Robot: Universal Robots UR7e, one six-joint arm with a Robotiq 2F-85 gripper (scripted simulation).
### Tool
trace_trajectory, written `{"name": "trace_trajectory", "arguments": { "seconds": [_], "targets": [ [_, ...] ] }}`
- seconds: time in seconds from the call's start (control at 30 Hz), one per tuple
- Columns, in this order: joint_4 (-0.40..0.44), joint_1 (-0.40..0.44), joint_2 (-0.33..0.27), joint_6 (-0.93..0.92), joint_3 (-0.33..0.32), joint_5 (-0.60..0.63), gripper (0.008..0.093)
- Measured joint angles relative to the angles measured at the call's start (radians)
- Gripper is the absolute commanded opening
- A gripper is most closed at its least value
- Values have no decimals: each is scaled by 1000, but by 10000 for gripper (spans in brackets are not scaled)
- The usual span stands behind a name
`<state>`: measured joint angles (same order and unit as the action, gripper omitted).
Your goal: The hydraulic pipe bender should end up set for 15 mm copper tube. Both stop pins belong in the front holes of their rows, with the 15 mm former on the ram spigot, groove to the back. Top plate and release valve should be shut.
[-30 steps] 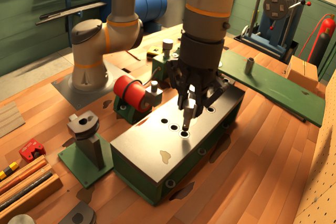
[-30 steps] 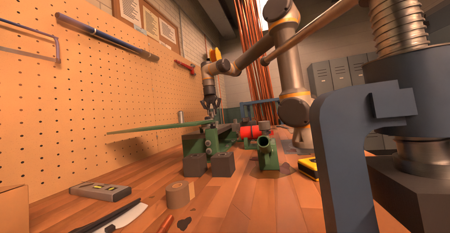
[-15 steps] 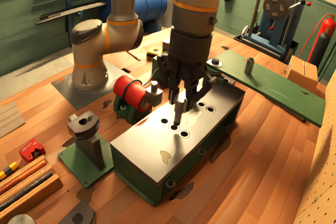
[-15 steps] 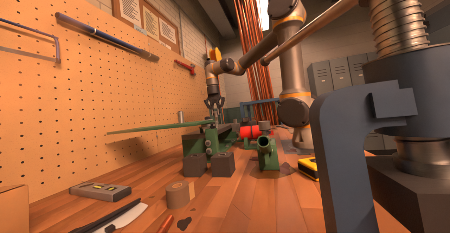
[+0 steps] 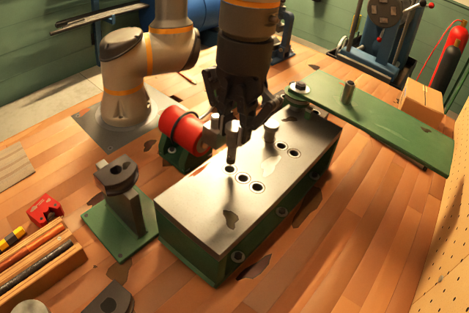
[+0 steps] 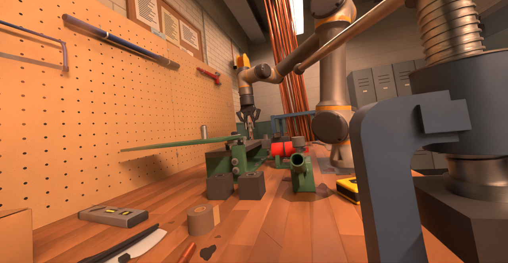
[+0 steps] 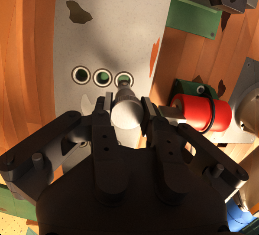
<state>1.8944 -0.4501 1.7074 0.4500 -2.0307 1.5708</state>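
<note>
My gripper [image 5: 233, 127] [image 7: 125, 105] clasps a steel stop pin [image 5: 231, 142] [image 7: 125, 101] upright, its tip just above the hole [image 5: 229, 168] nearest the ram in the near row of three on the bender's grey bed [image 5: 242, 173]. The other stop pin [image 5: 271, 130] stands in the end hole of the far row, beside two empty holes. The green top plate [image 5: 375, 116] is swung open to the right on its pivot. The red ram cylinder [image 5: 182, 129] lies at the left of the bed, with a bare spigot [image 5: 215, 122] on its block. A dark former [image 5: 116, 177] sits on a green stand to the left.
A wooden tray of rods [image 5: 30, 256] lies at the near left bench edge, with a red block [image 5: 44, 209] beside it. A cardboard box [image 5: 421, 102] sits far right by the pegboard. Another former [image 5: 110, 300] lies at the near edge.
</note>
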Motion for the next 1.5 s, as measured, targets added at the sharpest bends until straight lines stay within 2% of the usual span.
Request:
{"name": "trace_trajectory", "arguments": {
  "seconds": [0.63,1.5],
  "targets": [
    [11,-1,-2,1,-9,0,80],
    [76,-1,-24,1,-52,0,80]
  ]
}}
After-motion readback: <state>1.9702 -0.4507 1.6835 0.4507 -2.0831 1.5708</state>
